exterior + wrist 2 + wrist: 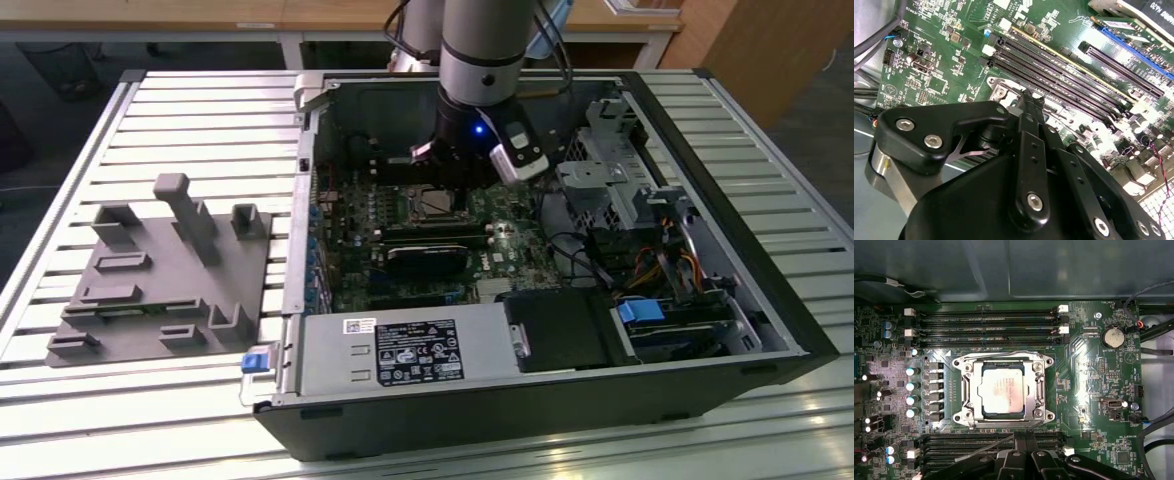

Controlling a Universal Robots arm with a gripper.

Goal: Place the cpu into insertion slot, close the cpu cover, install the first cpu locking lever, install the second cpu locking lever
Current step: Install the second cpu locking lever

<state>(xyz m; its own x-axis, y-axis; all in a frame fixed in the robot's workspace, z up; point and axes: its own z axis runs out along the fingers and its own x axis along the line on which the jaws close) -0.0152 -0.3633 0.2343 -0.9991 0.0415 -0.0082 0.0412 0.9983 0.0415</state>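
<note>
The arm reaches down into an open computer case (747, 300) that lies on its side on a slatted metal tabletop (200, 100), with a grey moulded fixture (160, 270) resting on the slats towards the exterior view's left. The hand (1030, 102) hangs just above the green motherboard (1089, 375), its black fingers (1029, 150) drawn together to a narrow tip with nothing between them — clenched and empty. In the first wrist view the cpu (1004, 392) already sits inside the insertion slot (968, 390), its pale silvery face showing through the window of the cpu cover (1038, 390), which lies flat over the socket and frames the chip on all sides. The same socket shows in the exterior view as a small bright square (434, 205) just below the wrist. A thin wire lever (984, 445) runs slantwise over the memory slots (954, 442) beside the socket, close to the fingertips; whether it is latched I cannot tell. Further long black memory slots (989, 325) lie on the socket's far side, and a round coin battery (1113, 336) sits near the board's edge. In the second wrist view the fingertip stands over a corner of the socket's metal frame (1000, 92) — touching or just apart is not clear.
</note>
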